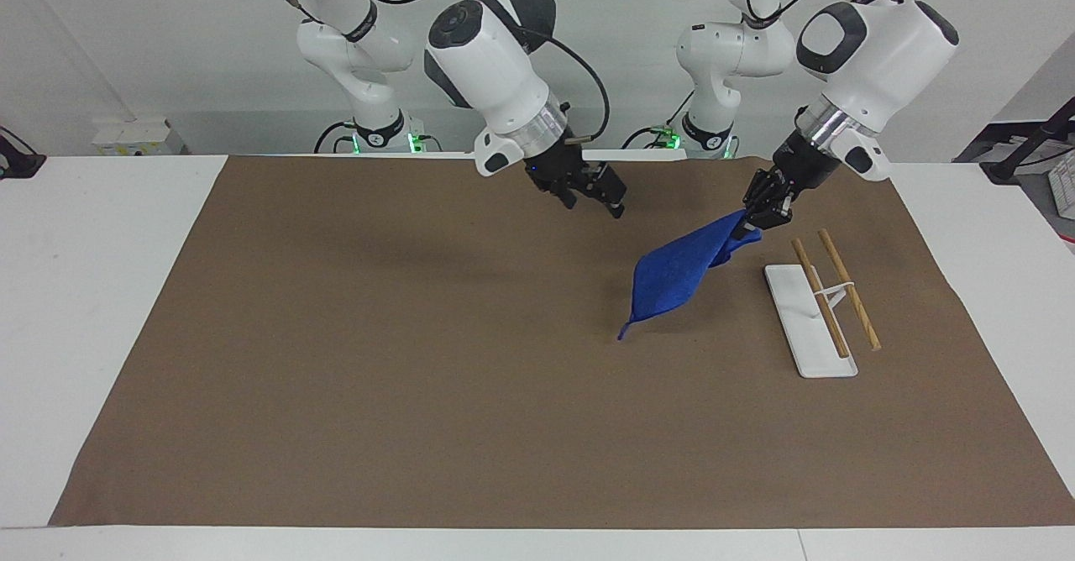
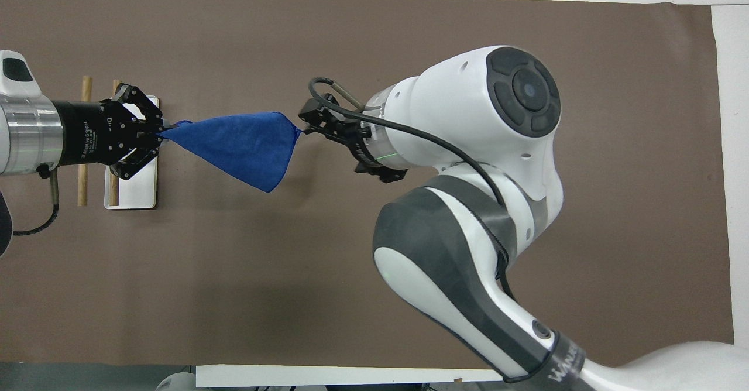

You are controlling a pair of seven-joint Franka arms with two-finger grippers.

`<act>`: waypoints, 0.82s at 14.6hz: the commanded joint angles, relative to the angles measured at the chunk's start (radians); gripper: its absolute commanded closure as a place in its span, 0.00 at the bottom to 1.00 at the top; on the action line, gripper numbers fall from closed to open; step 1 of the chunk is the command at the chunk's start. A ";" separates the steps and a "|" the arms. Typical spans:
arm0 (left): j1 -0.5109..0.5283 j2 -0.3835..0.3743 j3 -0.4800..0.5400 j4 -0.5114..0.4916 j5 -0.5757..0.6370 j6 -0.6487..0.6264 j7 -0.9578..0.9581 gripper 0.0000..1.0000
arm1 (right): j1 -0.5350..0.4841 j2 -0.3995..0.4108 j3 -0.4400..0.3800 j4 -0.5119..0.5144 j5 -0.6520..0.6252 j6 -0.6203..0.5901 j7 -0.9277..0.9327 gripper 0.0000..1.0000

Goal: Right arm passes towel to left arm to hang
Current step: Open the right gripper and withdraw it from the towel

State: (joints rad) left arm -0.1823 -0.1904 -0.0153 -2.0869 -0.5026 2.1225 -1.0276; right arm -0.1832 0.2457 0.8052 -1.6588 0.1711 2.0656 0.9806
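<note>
Over the mat (image 1: 420, 376), left end effector (image 1: 760, 211) outstretched.

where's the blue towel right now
The towel hangs in the air from the shut left gripper, over the brown mat toward the left arm's end of the table, beside the white rack with two wooden rods.

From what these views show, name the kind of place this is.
Probably a robotics lab test bench: two white robot arms bolted at a white table covered by a brown mat, with a small towel rack.
</note>
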 commanded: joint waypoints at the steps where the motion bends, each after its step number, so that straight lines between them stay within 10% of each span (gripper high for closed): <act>1: 0.029 0.005 -0.002 0.008 -0.002 -0.019 0.269 1.00 | -0.073 -0.055 -0.029 -0.015 -0.103 -0.140 -0.222 0.00; 5: 0.089 0.017 0.002 0.046 0.051 -0.091 0.552 0.98 | -0.088 -0.103 -0.185 -0.007 -0.177 -0.292 -0.420 0.00; 12: 0.118 0.063 0.003 0.123 0.095 -0.099 0.470 1.00 | -0.059 -0.195 -0.559 0.025 -0.180 -0.473 -0.912 0.00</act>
State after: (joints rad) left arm -0.0943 -0.1335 -0.0107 -1.9782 -0.4215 2.0519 -0.4966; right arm -0.2635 0.0696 0.3394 -1.6429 -0.0003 1.6201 0.2072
